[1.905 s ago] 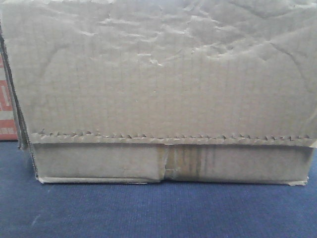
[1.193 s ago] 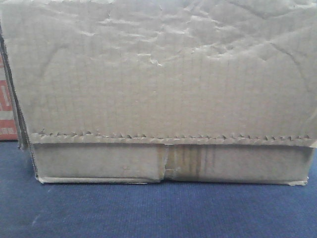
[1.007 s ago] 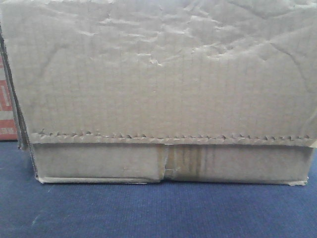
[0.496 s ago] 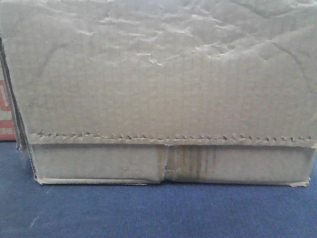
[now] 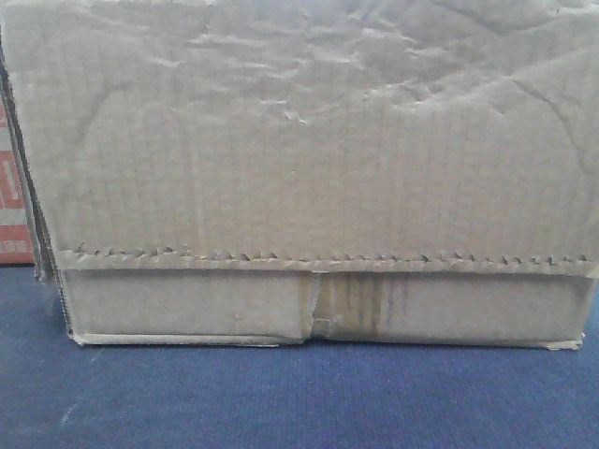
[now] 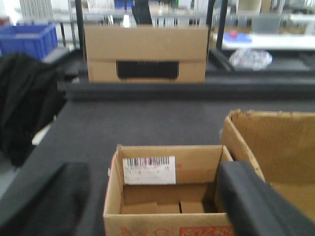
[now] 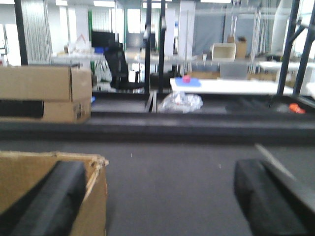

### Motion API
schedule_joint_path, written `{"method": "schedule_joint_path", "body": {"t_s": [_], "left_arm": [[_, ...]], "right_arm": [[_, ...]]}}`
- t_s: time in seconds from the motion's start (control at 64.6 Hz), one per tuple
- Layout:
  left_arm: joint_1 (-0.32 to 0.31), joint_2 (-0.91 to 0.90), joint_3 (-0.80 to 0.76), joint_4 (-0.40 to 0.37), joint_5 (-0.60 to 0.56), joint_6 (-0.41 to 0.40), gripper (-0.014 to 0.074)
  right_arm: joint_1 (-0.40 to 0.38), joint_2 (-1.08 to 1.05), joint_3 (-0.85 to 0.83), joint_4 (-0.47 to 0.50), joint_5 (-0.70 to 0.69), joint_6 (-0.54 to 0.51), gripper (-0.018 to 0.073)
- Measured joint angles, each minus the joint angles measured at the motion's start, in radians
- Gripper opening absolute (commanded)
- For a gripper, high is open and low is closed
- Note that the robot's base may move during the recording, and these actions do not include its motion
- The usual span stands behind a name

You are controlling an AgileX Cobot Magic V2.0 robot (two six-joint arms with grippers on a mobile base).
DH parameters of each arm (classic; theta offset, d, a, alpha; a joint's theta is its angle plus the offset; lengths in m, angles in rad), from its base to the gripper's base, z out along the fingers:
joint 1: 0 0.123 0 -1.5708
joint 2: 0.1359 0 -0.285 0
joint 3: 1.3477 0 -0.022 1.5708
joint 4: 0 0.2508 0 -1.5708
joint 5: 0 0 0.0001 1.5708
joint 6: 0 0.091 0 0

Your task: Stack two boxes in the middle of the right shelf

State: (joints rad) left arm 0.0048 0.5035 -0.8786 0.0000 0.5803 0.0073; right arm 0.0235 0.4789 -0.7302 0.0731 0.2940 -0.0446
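Note:
A large wrinkled brown cardboard box [image 5: 299, 140] with a jagged flap edge fills the front view and stands on a dark table. In the left wrist view a small open cardboard box [image 6: 167, 167] with a barcode label sits between the open fingers of my left gripper [image 6: 152, 194]. The large box's open corner [image 6: 275, 142] is to its right. My right gripper [image 7: 160, 196] is open. Its left finger [image 7: 49, 196] hangs over the large box's corner [image 7: 98, 196] and its right finger is over bare table. The steel shelf is out of view.
A closed cardboard box [image 6: 146, 53] with a black panel stands at the table's far edge, also in the right wrist view [image 7: 44, 93]. A blue bin [image 6: 27, 39] and black cloth [image 6: 24, 108] are at the left. A crumpled plastic bag [image 7: 182, 102] lies beyond.
The large box shifts by a few pixels in the front view and returns. Nothing else visibly changes.

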Motion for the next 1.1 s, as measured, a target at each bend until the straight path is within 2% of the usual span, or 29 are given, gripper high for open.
{"method": "schedule_joint_path", "body": {"t_s": [0.031,0.279,0.434,0.527,0.666,0.883,1.1], "left_arm": [[0.000,0.035,-0.007,0.000,0.003,0.000,0.0617],[-0.023,0.274,-0.113,-0.014,0.098,0.000,0.0598],[-0.023,0.500,-0.304,0.000,0.300,0.003,0.0598],[-0.015,0.653,-0.435,0.000,0.432,0.052,0.0598],[0.044,0.839,-0.614,-0.033,0.567,0.132,0.0598],[0.182,1.029,-0.723,-0.037,0.602,0.217,0.0598],[0.201,1.182,-0.729,-0.036,0.604,0.244,0.0598]], "right_arm": [[0.000,0.020,0.000,0.000,0.000,0.000,0.0568],[0.006,0.102,0.000,0.000,0.000,0.000,0.0568],[0.037,0.103,-0.001,-0.002,0.000,0.001,0.0568],[0.053,0.108,-0.002,-0.002,0.000,0.001,0.0568],[0.062,0.119,-0.005,-0.002,0.000,0.001,0.0568],[0.063,0.123,-0.005,-0.002,0.000,0.001,0.0568],[0.063,0.123,-0.005,-0.002,0.000,0.001,0.0568]]}}
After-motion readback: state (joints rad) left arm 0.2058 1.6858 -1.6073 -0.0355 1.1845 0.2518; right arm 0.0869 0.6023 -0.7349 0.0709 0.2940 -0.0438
